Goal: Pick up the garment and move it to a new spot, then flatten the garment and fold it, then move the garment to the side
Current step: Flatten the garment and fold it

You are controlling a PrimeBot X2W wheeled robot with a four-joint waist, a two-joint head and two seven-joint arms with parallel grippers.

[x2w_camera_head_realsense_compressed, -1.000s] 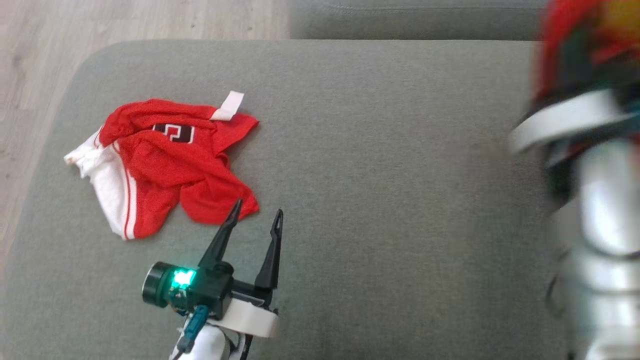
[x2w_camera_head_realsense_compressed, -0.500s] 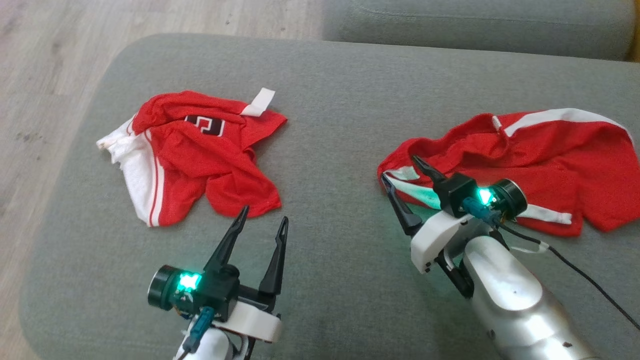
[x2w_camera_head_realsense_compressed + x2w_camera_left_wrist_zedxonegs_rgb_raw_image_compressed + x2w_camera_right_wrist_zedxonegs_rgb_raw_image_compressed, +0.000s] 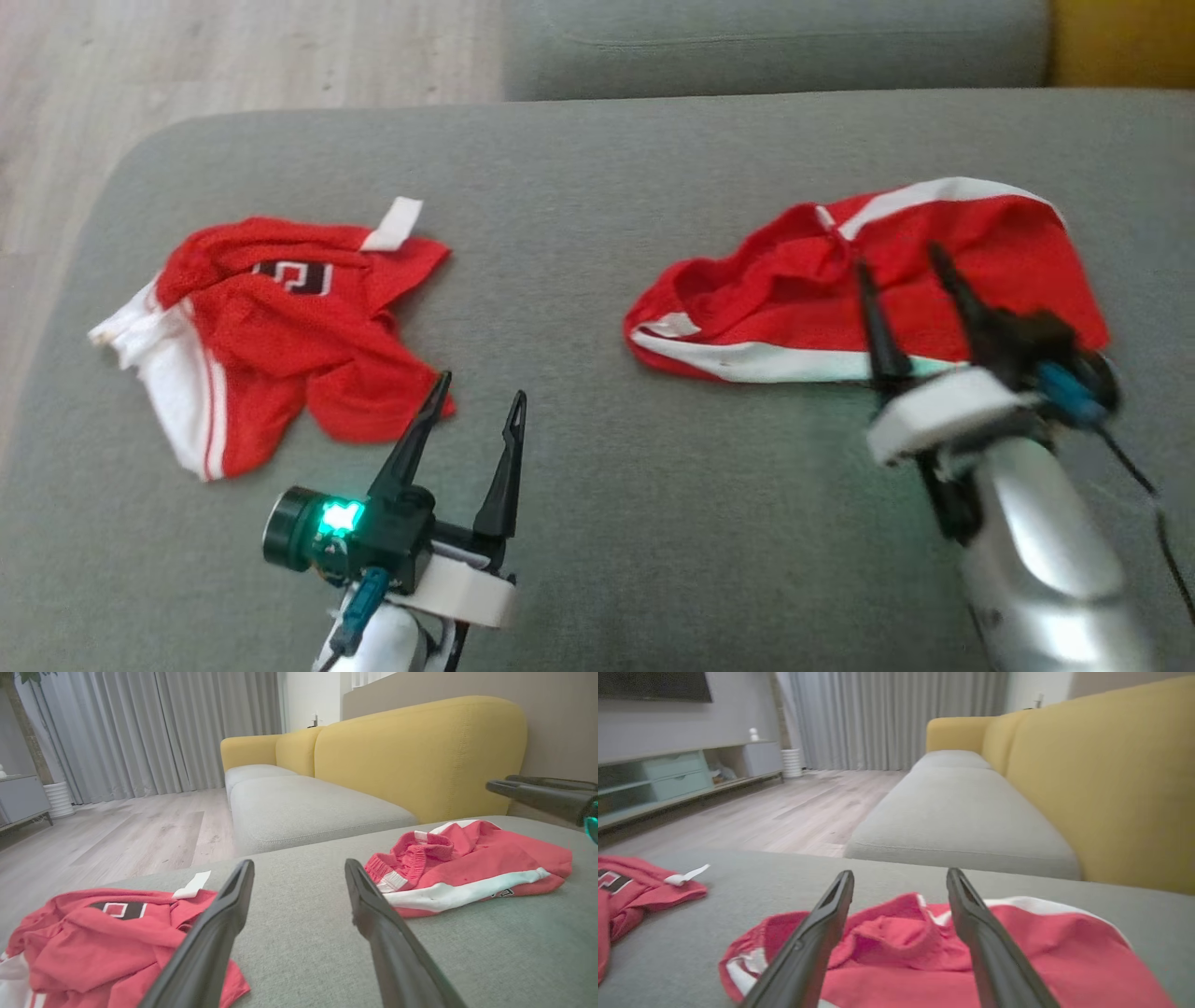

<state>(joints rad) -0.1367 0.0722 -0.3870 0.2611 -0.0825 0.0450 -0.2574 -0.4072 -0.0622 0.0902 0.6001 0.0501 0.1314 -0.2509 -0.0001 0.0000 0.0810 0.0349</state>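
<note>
Red, white-striped mesh garment lies crumpled on the grey fabric sofa cushion at 2 o'clock. Right hand, fingers spread, above it, contact unclear through blur; left hand likewise spread, empty.

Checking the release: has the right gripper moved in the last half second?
Yes. The right gripper has shifted rightward along the right-hand garment, from its left end toward its middle.
</note>
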